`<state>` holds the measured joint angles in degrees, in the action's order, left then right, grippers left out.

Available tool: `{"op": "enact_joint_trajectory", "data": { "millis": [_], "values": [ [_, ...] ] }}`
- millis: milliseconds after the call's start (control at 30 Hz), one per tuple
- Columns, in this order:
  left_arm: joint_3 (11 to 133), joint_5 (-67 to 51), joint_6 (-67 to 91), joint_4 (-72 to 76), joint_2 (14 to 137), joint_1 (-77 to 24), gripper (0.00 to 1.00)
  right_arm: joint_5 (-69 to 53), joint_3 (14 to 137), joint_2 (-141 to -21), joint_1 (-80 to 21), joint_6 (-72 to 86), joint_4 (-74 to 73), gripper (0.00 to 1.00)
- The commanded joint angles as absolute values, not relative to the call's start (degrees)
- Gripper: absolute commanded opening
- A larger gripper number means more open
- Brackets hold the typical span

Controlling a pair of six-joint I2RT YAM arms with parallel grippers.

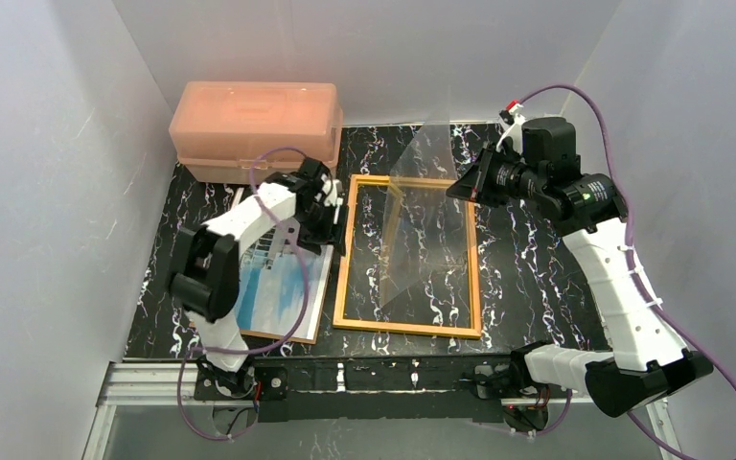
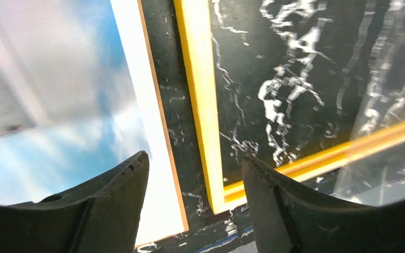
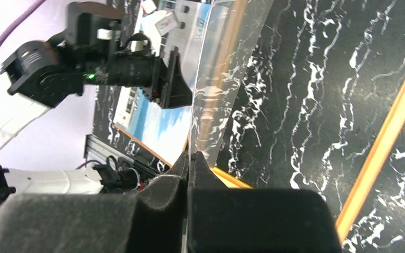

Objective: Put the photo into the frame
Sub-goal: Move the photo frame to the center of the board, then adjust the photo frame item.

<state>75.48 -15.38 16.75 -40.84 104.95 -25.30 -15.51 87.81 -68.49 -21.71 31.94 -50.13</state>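
Observation:
The frame (image 1: 347,249) lies flat in the middle of the table, its opening showing the black marble top. The photo (image 1: 278,292) lies face up to its left on a brown board. My left gripper (image 1: 318,225) is open and empty, low over the gap between the photo (image 2: 58,105) and the frame's yellow left rail (image 2: 198,95). My right gripper (image 1: 462,184) is shut on the upper edge of a clear sheet (image 1: 422,220), which it holds tilted over the frame. In the right wrist view the sheet (image 3: 227,68) rises from my shut gripper (image 3: 190,158).
A pink plastic box (image 1: 254,129) stands at the back left, just behind the left arm. White walls close in the table on three sides. The brown board's edge (image 2: 161,132) runs along the photo's right side.

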Motion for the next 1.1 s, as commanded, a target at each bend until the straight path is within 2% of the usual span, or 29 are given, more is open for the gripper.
{"op": "enact_joint_trajectory", "data": {
  "millis": [0,67,100,133,200,267,467,700,867,1067],
  "values": [
    [78.4,-13.9,9.7,-44.8,90.5,-23.7,0.66,-19.9,91.6,-68.1,-21.5,34.6,-41.2,0.01],
    [82.2,-17.1,7.8,-47.0,87.6,-23.0,0.72,-21.3,92.3,-68.0,-21.4,35.6,-38.8,0.01],
    [84.6,-18.4,7.6,-48.6,86.5,-22.6,0.82,-22.0,92.6,-67.8,-21.4,36.4,-37.2,0.01],
    [86.5,-20.2,7.5,-49.9,85.7,-22.0,0.86,-22.9,92.6,-67.5,-21.4,37.3,-35.4,0.01],
    [88.6,-26.1,8.2,-50.8,84.2,-19.9,0.89,-24.8,92.4,-66.6,-21.4,39.7,-30.8,0.01],
    [89.9,-30.0,9.7,-51.3,83.3,-17.6,0.98,-26.8,92.4,-65.8,-21.5,42.5,-25.7,0.01],
    [92.6,-48.3,13.6,-51.4,83.5,-9.4,0.99,-30.6,93.0,-63.9,-21.4,49.8,-13.2,0.01],
    [86.5,-60.8,25.2,-39.8,81.6,-4.4,0.98,-31.9,88.6,-61.3,-21.4,54.8,-5.7,0.01],
    [81.8,-66.8,37.5,-25.2,79.7,-4.1,0.98,-31.8,78.9,-58.0,-21.4,58.8,-0.5,0.01],
    [74.4,-72.9,58.9,3.3,78.5,-3.6,0.98,-31.5,73.1,-56.1,-21.4,60.7,3.5,0.01]
  ]
}}
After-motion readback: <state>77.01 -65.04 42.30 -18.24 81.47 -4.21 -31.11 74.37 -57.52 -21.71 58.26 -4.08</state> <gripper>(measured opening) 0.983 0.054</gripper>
